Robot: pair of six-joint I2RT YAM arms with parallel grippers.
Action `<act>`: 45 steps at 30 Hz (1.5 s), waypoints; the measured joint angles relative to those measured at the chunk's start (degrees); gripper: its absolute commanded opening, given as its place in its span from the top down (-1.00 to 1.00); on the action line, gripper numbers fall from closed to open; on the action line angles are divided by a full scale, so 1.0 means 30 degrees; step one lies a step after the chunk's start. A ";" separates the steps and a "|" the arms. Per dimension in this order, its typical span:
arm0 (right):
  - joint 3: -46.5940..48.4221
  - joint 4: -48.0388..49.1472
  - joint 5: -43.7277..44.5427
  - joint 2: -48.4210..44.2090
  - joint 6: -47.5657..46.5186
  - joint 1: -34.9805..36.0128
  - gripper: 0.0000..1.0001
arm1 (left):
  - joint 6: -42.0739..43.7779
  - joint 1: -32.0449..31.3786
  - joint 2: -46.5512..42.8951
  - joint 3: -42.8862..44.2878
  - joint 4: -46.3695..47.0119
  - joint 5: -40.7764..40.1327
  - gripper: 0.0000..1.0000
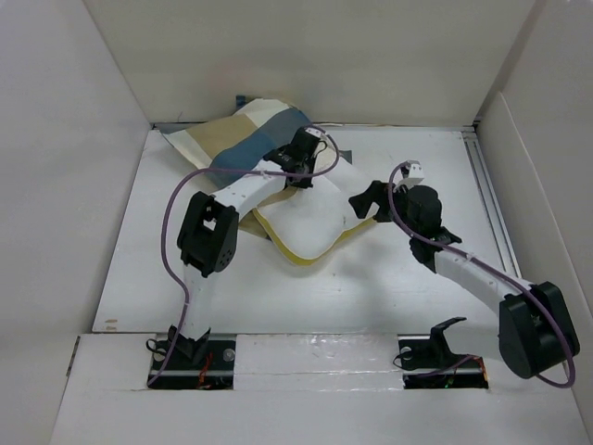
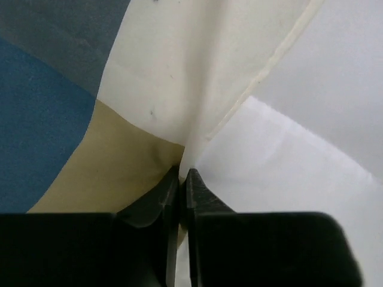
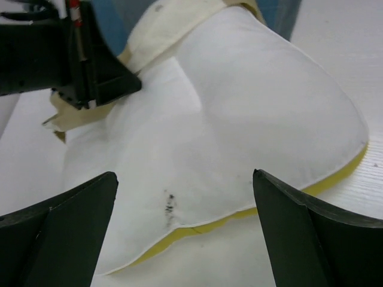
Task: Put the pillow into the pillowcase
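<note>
Item: your wide-open, empty right gripper [image 1: 361, 202] has the plump white yellow-piped pillow [image 1: 310, 221] at nine o'clock; left gripper [image 2: 182, 174] pinches the blue-and-tan checked fabric pillowcase [image 1: 243, 134] hem.

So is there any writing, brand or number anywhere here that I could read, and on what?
None can be read.
The pillowcase shows only plain checks.
The pillow bears a dark smudge, no print.
A tiny mark on the table, near its left edge, is too small to read.

No readable text, label, brand, number or sign shows in any of the views
</note>
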 measured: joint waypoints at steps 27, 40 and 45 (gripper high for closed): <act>0.2710 0.0357 -0.5836 0.6331 -0.1064 -0.0430 -1.00 | -0.5763 -0.2951 -1.0943 -0.7905 -0.1042 -0.2761 1.00; 0.2171 -0.0911 -0.0117 0.6994 0.0248 0.2958 -0.59 | -0.6353 -0.2725 -1.1038 -0.8007 -0.1537 -0.2288 1.00; 0.3475 0.0488 -0.0131 0.9100 0.0852 0.4284 1.00 | -0.6171 -0.3198 -1.0724 -0.7788 -0.1588 -0.1158 1.00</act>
